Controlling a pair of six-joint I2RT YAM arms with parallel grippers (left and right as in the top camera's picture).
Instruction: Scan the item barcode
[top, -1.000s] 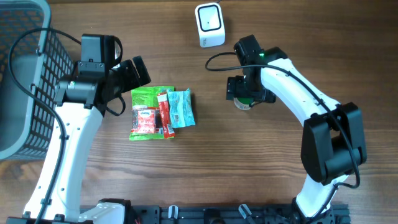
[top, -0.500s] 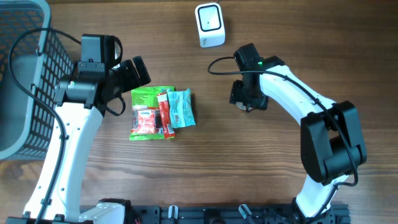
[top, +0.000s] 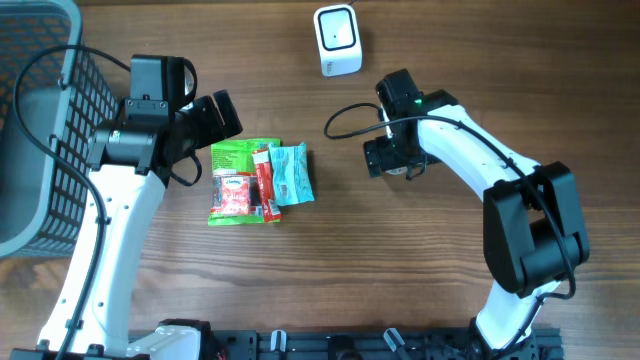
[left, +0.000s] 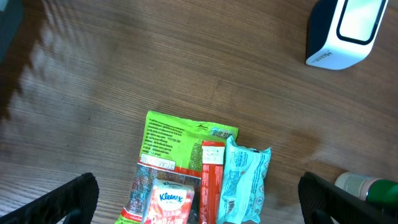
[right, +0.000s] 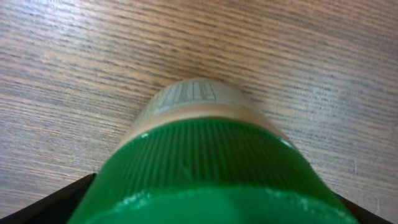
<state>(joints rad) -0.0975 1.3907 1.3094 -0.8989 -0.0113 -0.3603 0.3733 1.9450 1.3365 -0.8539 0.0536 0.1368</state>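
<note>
Green ribbed plastic fills the right wrist view: the bottle (right: 199, 155) stands upright on the table (top: 400, 280), cap end toward the camera. It sits below the scanner (top: 337, 40) and well apart from it. Our right claw (right: 214, 186) straddles it with the jaws wide, and we see no sign of a pinch.

The main risk, as we judge it, is tipping. The bottle is round, and if one finger meets it first it could tip or skid out of the claw. A grip on the cap alone looks poor, since the ridged taper may let the bottle droop or twist.

A striped patch shows on the label beyond the cap, and we cannot tell whether it is the barcode. If it is, a finger closing over it, or a lift that leaves it facing away from the scanner, would spoil the read. The loop of cable beside the right wrist could also drag or nudge the scanner.

Our left claw (left: 198, 186) hangs wide and empty above the packets (top: 260, 180), clear of all this.
</note>
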